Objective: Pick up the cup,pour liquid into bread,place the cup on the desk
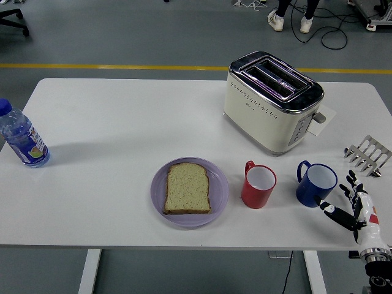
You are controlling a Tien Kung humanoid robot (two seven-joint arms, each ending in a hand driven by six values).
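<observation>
Half-seen right hand (354, 205) beside blue cup (316, 184).

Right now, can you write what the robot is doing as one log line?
phase: approach | right hand: open, beside glossy blue mug, not touching | left hand: not in view | bread slice: on round lilac plate

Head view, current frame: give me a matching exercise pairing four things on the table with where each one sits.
Things:
1. bottle
2. toaster
3. bread
4. blue cup

Places:
A. on the purple plate
B. right of the red cup, next to the right hand
C. far left edge of the table
D. behind the two cups

Pairs: 1-C, 2-D, 3-A, 4-B
</observation>
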